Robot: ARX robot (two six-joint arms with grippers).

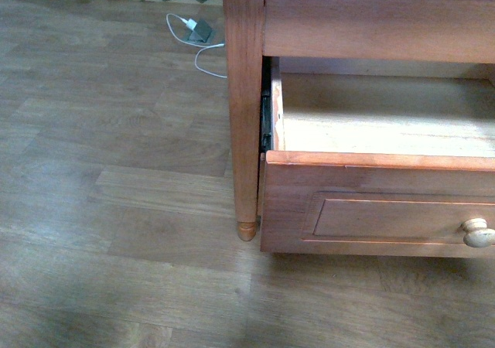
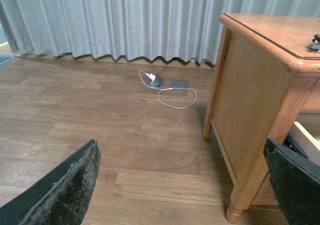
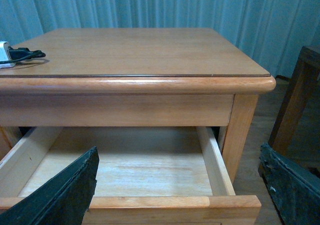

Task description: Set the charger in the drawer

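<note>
Jaws: the left jaws and the right jaws both stand wide apart, with nothing between them.
Charger, place: the charger (image 3: 11, 54) lies on the table (image 3: 140, 50) top, close to its front edge. Facing the drawer front, that is about 10 o'clock and one level up. It does not show in the front view.
Charger, look: a white plug end with a black cable bunched against it, small and low. It sits at the frame edge in both wrist views (image 2: 316, 41), so finer detail cannot be told.
Drawer: the drawer (image 1: 371, 176) is pulled out, its pale floor bare, with the knob (image 1: 479, 233) at 4 o'clock in the front view.
Risk, wrong item: a grey block (image 1: 200, 29) with a loose white cable lies on the floor at 11 o'clock and could be mistaken for the target.
Risk, edge: the charger sits near the edge, so a nudge while closing could probably tip it to the floor.
Risk, cable: if only the plug is pinched, the black coil may unwind and catch on the drawer rim.
Risk, sight: the front camera cannot guide the reach.
</note>
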